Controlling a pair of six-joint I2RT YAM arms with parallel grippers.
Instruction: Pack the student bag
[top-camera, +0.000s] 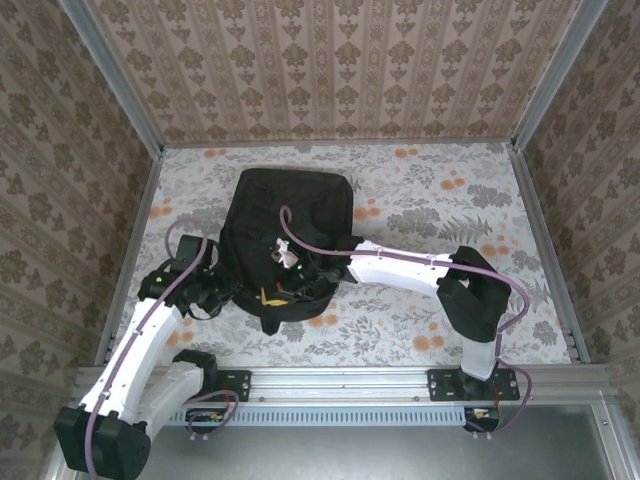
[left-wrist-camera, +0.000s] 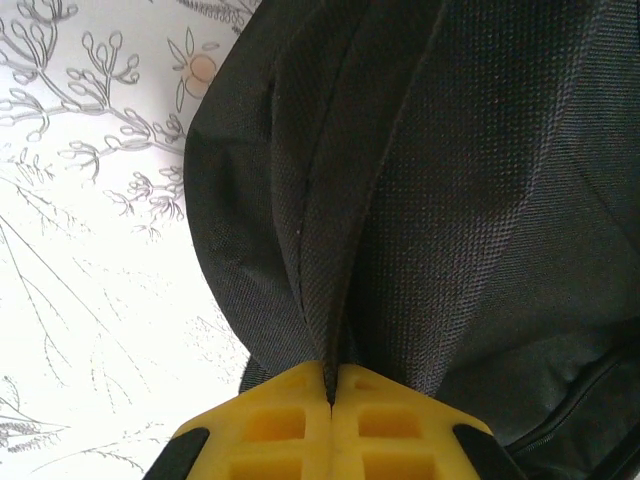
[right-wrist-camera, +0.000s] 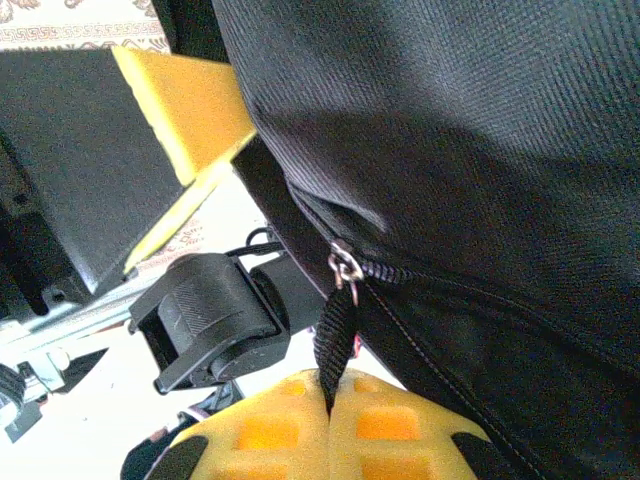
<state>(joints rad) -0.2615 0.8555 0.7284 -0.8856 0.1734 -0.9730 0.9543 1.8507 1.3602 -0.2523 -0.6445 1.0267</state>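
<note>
On floral cloth (top-camera: 420, 190), woven black student bag (top-camera: 295, 200), left tool (left-wrist-camera: 330, 385) pinching fold (left-wrist-camera: 325, 300), right tool (right-wrist-camera: 330, 390) clamping zip-strap (right-wrist-camera: 338, 330)

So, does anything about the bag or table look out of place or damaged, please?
Nothing stands out. The student bag lies intact on the table; it merely bunches where the left gripper pinches it, and the right gripper pinches the zipper pull.

Right gripper (right-wrist-camera: 330, 395) pinching the student bag (right-wrist-camera: 480, 150) by its zip strap (right-wrist-camera: 338, 325).
Jaws meet at six o'clock on the black strap; bag fabric spreads toward two o'clock, a yellow wedge (right-wrist-camera: 190, 110) at eleven.
</note>
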